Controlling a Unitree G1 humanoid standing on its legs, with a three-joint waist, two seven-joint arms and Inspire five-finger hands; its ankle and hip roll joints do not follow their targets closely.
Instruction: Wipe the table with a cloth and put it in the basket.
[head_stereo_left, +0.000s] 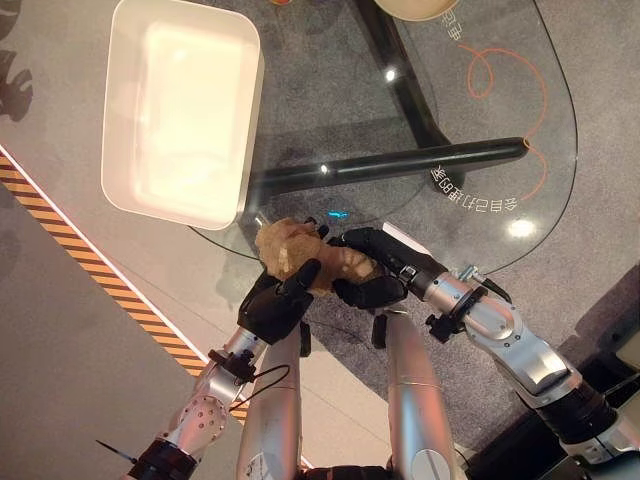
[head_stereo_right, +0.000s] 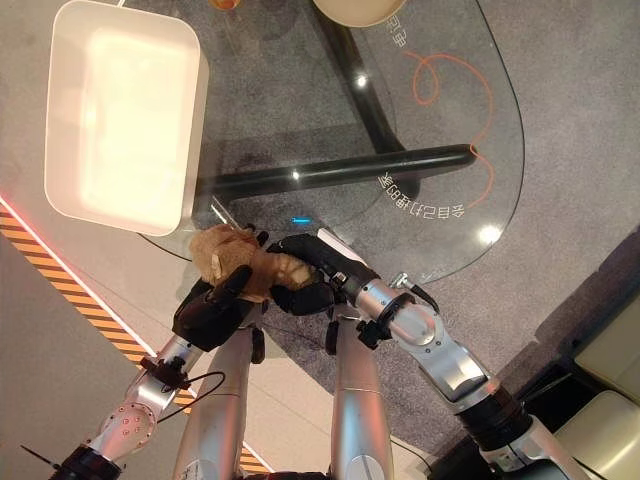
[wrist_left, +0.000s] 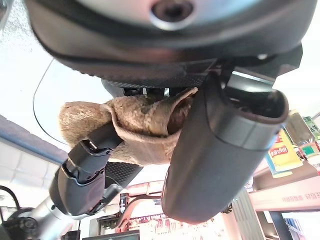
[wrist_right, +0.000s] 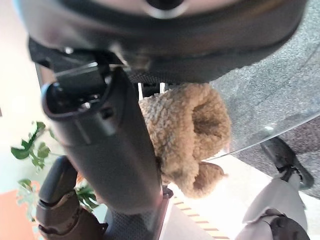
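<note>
Gripping the tan fleece cloth (head_stereo_left: 300, 252) at the lower centre of the left eye view, the right hand (head_stereo_left: 375, 268) bunches it beside the open left hand at the glass counter (head_stereo_left: 480, 180) edge. Upper left, the white basket (head_stereo_left: 120, 185) sits unfilled. The right wrist view shows fingers curled round fleece, so the drop-off remains.
</note>
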